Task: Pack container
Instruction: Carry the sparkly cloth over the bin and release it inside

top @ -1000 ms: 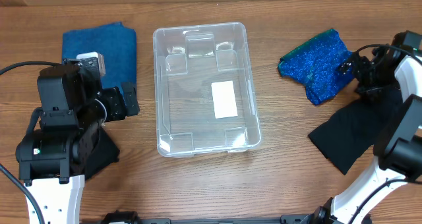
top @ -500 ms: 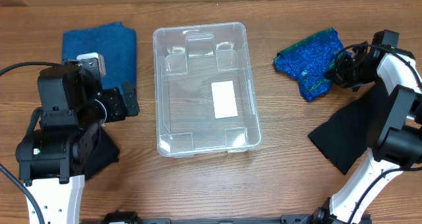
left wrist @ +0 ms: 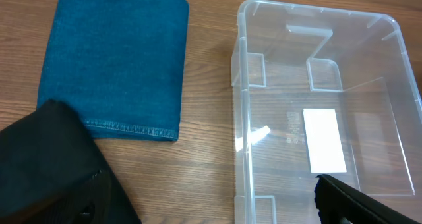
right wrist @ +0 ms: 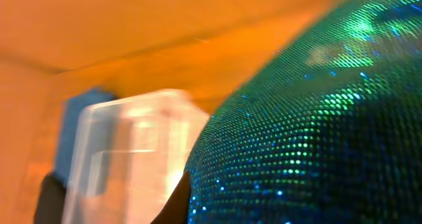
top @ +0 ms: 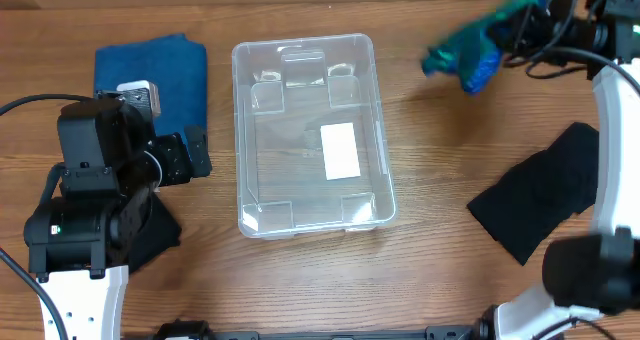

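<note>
One container (top: 285, 180), just its white label (top: 340, 150) inside. One blue cloth (top: 165, 68), two black cloths (top: 535, 200) (top: 165, 235). My right jaws grip one sequined cloth (top: 470, 50); left jaws gape wide.

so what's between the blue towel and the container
Between the blue towel and the container there is only bare wooden table, clear in the overhead and left wrist views.

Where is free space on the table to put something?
Bare wood lies between the container and the right black cloth; the container is empty. Crowded: around the left gripper by the blue towel. The right gripper holds the sparkly cloth.
</note>
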`<state>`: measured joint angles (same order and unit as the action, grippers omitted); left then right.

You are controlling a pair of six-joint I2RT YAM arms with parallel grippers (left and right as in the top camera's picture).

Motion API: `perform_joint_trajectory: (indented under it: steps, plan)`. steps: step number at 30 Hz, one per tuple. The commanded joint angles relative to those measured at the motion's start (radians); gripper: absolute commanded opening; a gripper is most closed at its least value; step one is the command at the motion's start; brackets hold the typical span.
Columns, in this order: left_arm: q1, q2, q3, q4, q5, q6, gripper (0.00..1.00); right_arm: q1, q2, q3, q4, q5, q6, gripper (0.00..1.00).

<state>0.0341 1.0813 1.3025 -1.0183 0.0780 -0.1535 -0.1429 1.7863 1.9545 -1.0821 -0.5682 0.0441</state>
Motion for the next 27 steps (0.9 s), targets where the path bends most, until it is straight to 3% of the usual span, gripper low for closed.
perform_joint_trajectory:
  steps: [1,7,11,16,20,24,25,26,27]
  plan:
    - [-0.001,0.0,0.029,0.0,-0.008,0.019,1.0,0.187,-0.057,0.061,-0.042,-0.034,-0.111,0.04]
    - [-0.001,0.0,0.029,0.0,-0.007,0.019,1.0,0.475,0.011,0.061,-0.095,0.064,-0.237,0.04]
    - [-0.001,0.0,0.029,0.0,-0.007,0.019,1.0,0.606,0.141,0.061,-0.042,0.151,-0.262,0.04]
    - [-0.001,0.001,0.029,-0.003,-0.008,0.02,1.0,0.656,0.303,0.061,0.051,0.146,-0.374,0.04]
    - [-0.001,0.003,0.029,-0.003,-0.008,0.02,1.0,0.672,0.37,0.061,0.051,0.102,-0.501,0.04]
    - [-0.001,0.005,0.029,-0.002,-0.008,0.02,1.0,0.671,0.391,0.061,0.044,0.114,-0.538,0.06]
    - [-0.001,0.005,0.029,-0.003,-0.008,0.019,1.0,0.666,0.391,0.061,0.049,0.154,-0.526,0.73]
    - [-0.001,0.005,0.029,-0.003,-0.007,0.019,1.0,0.66,0.391,0.061,0.062,0.22,-0.48,1.0]
    - [-0.001,0.005,0.029,-0.003,-0.007,0.019,1.0,0.655,0.391,0.061,0.076,0.288,-0.433,1.0]
